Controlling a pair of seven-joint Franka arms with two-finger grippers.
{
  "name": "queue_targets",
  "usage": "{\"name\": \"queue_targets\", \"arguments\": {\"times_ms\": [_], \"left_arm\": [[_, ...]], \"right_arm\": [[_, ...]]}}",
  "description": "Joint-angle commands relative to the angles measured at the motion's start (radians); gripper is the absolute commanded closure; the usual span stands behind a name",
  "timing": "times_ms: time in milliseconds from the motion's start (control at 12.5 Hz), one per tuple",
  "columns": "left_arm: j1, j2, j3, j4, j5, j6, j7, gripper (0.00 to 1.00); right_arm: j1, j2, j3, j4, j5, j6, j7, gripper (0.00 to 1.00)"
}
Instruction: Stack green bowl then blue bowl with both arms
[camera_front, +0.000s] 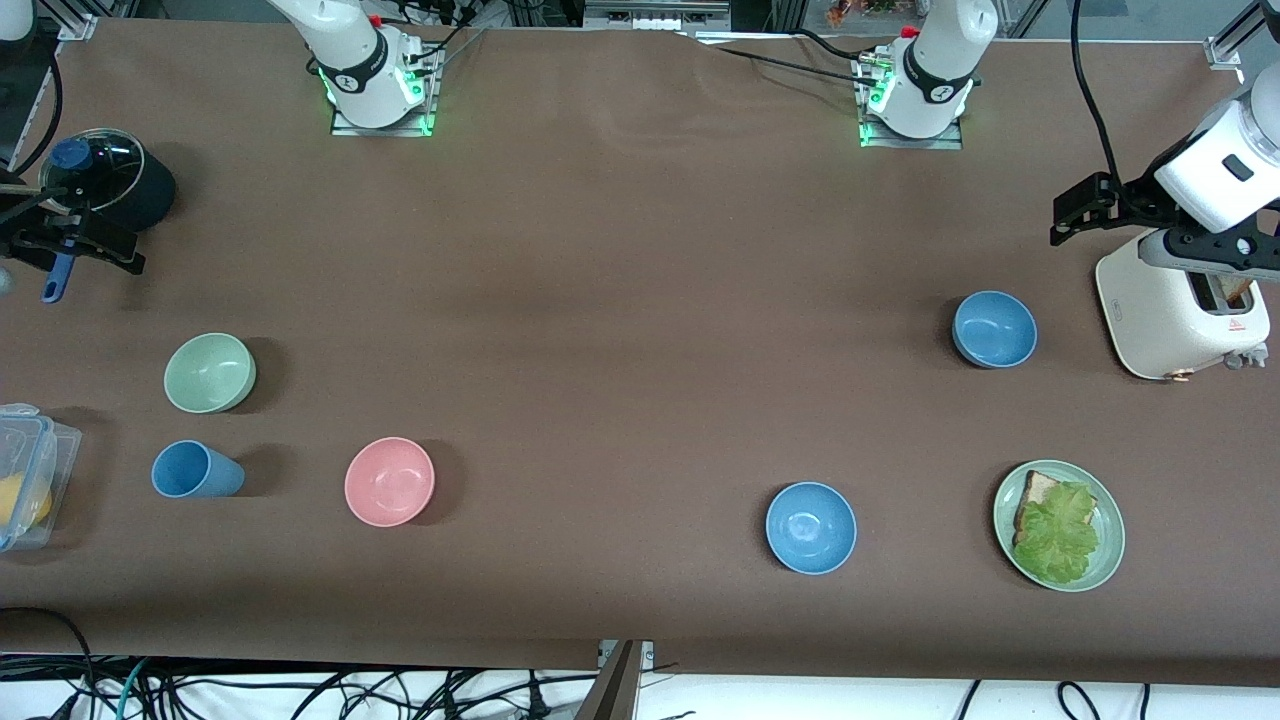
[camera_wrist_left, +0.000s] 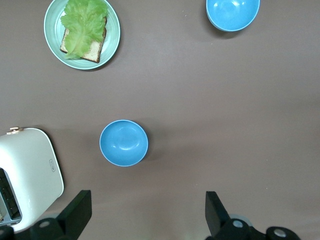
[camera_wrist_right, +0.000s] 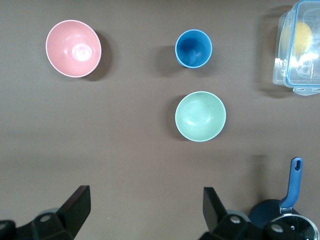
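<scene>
The pale green bowl (camera_front: 209, 372) sits upright toward the right arm's end of the table; it also shows in the right wrist view (camera_wrist_right: 200, 116). Two blue bowls stand toward the left arm's end: one beside the toaster (camera_front: 994, 329), also in the left wrist view (camera_wrist_left: 123, 142), and one nearer the front camera (camera_front: 810, 527), also in the left wrist view (camera_wrist_left: 232, 12). My left gripper (camera_front: 1085, 210) (camera_wrist_left: 145, 215) hangs open and empty, high over bare table beside the toaster. My right gripper (camera_front: 70, 245) (camera_wrist_right: 145, 210) hangs open and empty, high over the table beside the pot.
A pink bowl (camera_front: 389, 481) and a blue cup (camera_front: 195, 470) stand near the green bowl. A clear lidded box (camera_front: 25, 475) and a lidded pot (camera_front: 100, 185) are at the right arm's end. A white toaster (camera_front: 1180, 310) and a green plate (camera_front: 1108, 560) with bread and lettuce are at the left arm's end.
</scene>
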Motion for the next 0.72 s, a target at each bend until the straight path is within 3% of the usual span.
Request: {"name": "queue_targets", "arguments": {"times_ms": [0,641], "left_arm": [[-0.003,0.010,-0.007,0.028,0.001,-0.019,-0.005,0.00],[0.006,0.010,0.003,0.026,0.001,-0.019,0.006,0.00]], "right_arm": [[-0.014,0.007,0.007,0.019,0.009,-0.002,-0.017,0.01],[-0.014,0.007,0.007,0.019,0.009,-0.002,-0.015,0.01]]}}
